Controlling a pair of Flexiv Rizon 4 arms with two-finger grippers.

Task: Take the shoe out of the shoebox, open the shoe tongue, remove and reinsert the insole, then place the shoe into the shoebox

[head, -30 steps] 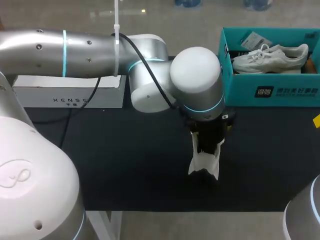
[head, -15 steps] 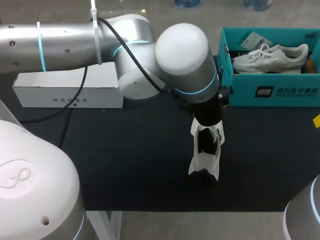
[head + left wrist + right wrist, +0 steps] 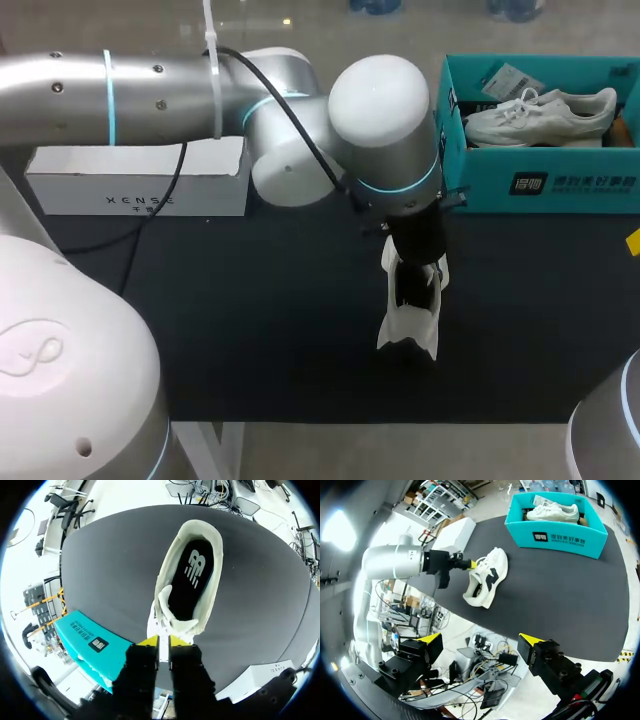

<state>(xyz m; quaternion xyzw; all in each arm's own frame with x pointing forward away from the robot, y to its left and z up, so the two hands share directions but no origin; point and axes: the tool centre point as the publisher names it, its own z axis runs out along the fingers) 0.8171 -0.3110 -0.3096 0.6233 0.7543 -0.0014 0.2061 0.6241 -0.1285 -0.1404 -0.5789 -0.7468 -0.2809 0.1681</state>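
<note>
Black mat (image 3: 250,330): left gripper (image 3: 163,641) clamps tongue (image 3: 162,611), arm (image 3: 380,110) half-hiding shoe (image 3: 408,325); right gripper (image 3: 481,638) released.

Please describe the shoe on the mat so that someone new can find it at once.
On the black mat, near the teal shoebox, a white shoe lies alone. The left hand pinches its tongue; the other shoe rests inside the box.

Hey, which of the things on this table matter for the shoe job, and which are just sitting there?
For the job: white shoe, gripped by the left gripper; black insole inside it; teal shoebox.
Just lying about: white box; second shoe in the shoebox.
</note>
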